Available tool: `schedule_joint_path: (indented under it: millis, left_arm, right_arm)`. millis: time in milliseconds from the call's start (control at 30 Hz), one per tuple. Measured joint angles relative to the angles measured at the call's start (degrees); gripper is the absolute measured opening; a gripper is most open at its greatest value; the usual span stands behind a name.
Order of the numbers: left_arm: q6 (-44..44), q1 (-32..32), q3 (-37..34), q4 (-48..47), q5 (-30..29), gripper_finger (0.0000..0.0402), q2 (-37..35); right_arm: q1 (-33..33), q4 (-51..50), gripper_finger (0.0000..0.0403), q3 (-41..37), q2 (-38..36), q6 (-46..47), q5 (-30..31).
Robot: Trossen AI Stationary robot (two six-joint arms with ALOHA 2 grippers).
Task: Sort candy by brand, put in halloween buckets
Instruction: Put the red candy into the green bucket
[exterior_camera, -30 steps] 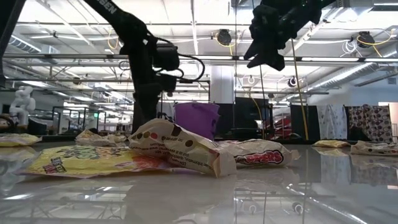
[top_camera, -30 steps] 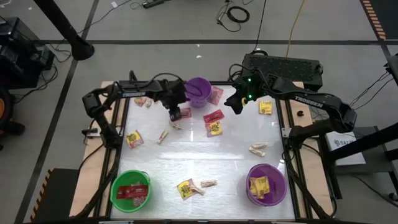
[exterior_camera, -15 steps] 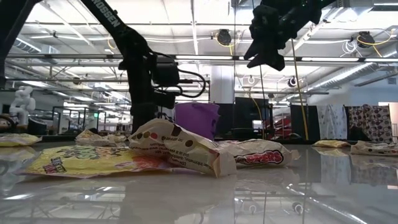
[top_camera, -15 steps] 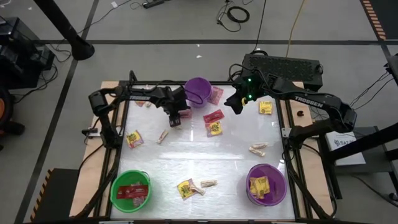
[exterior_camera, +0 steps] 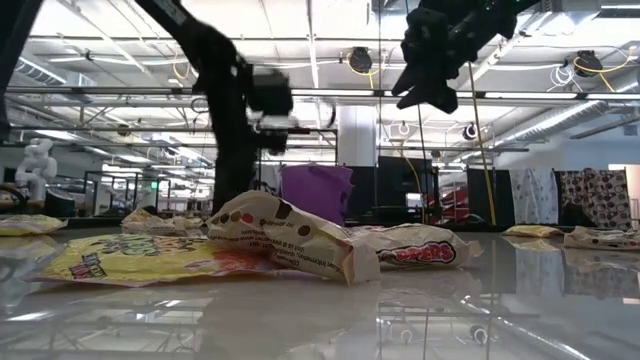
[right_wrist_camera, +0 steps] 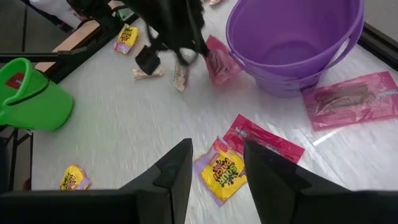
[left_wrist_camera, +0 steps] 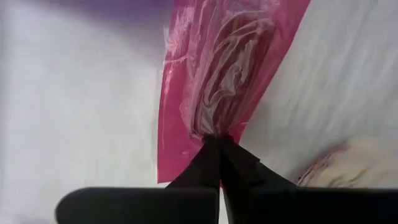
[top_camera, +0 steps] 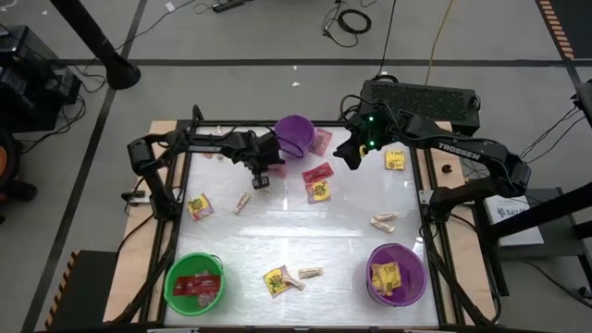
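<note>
A: What is seen from above?

B: The empty purple bucket (top_camera: 295, 135) is taken as the landmark, at the far edge of the white table (top_camera: 342, 231). Just beside its left flank the left gripper (top_camera: 262, 172) is lowered onto a red packet (top_camera: 274, 168), whose long axis cannot be made out from this height. Right of the bucket, the right gripper (top_camera: 349, 153) is held above the table, well apart from any sweet. A second red packet (top_camera: 317, 173) and a yellow packet (top_camera: 320, 191) are laid on the bucket's near side, and a third red one (top_camera: 321, 141) against its right side. A green bucket (top_camera: 195, 282) and a filled purple bucket (top_camera: 396, 274) are set at the near corners.

A: And from table height?

B: The bucket (exterior_camera: 316, 193) is seen far back; the left arm is brought down just left of it, and the packet is hidden there.

A: The left wrist view?

B: The fingers (left_wrist_camera: 214, 163) are pressed together on one short end of the red packet (left_wrist_camera: 217, 81). Its long axis is run straight away from the fingers. The glossy wrapper is puckered at the pinch, with a dark bar showing inside.

A: The right wrist view?

B: The fingers (right_wrist_camera: 176, 168) are held apart, with nothing between them. The packet (right_wrist_camera: 219, 62) is seen touching the bucket's (right_wrist_camera: 292, 43) base.
</note>
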Motion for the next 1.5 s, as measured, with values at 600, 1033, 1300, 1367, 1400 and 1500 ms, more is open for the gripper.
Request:
schedule_joint_path:
  millis: [600, 1033, 1300, 1367, 1400, 1500]
  left_arm:
    - [-7.0, -7.3, 9.6, -15.4, 0.8, 0.0001, -23.0]
    - [-27.0, -22.6, 9.6, -34.7, 14.5, 0.0000, -35.1]
    - [-60.5, -40.1, 8.0, -36.8, 15.1, 0.0000, -37.1]
    - [-69.1, -44.6, 7.8, -35.7, 15.4, 0.0000, -36.9]
    - [-73.1, -46.7, 7.8, -35.0, 15.6, 0.0000, -36.7]
    - [-84.3, -53.0, 7.8, -33.5, 16.4, 0.0000, -36.0]
  right_arm:
    - [0.0, 2.4, 0.0137, 0.0, 0.0, 1.6, 0.1]
    - [0.2, 7.5, 0.0137, 0.0, 0.1, 6.0, 0.4]
    - [0.2, 8.8, 0.0137, 0.0, 4.1, -2.9, 3.5]
    - [0.4, 8.6, 0.0137, 0.0, 6.2, -3.3, 3.5]
    - [0.5, 8.5, 0.0137, 0.0, 7.5, -3.4, 3.5]
    - [1.1, 7.9, 0.0137, 0.0, 11.8, -3.3, 3.5]
